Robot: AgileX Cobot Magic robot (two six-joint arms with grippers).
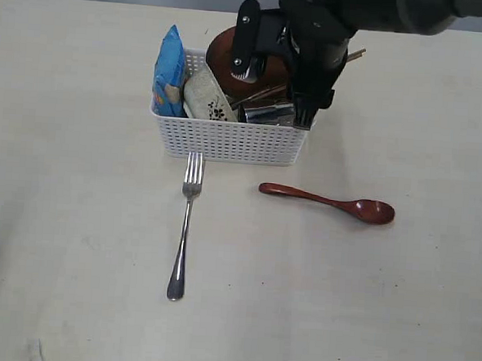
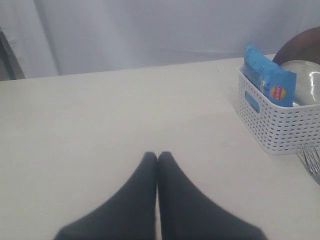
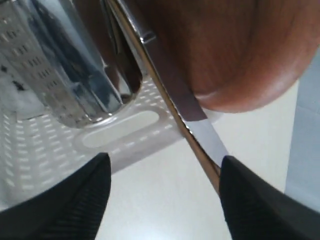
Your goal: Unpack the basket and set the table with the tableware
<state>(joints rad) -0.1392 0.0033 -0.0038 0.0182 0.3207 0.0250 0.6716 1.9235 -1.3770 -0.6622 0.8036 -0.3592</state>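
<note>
The white basket (image 1: 227, 140) stands on the table (image 1: 75, 219) and holds the brown plate (image 1: 226, 53), floral bowl (image 1: 207, 97) and steel cup (image 1: 271, 113). A steel fork (image 1: 185, 226) and a dark red spoon (image 1: 329, 204) lie on the table in front of it. My right gripper (image 1: 305, 115) hangs over the basket's right end. It (image 3: 165, 165) is open, with the steel knife (image 3: 200, 130) and a chopstick (image 3: 202, 157) slanting down against one of its fingers (image 3: 260, 200), beside the cup (image 3: 65, 65) and plate (image 3: 225, 45). My left gripper (image 2: 157, 156) is shut and empty over bare table, away from the basket (image 2: 280, 125).
A blue chip bag (image 1: 170, 70) stands in the basket's left end, also seen as the chip bag (image 2: 267, 75) in the left wrist view. Chopstick ends (image 1: 355, 54) stick out behind the right arm. The fork tines (image 2: 312, 160) lie close to the basket's front.
</note>
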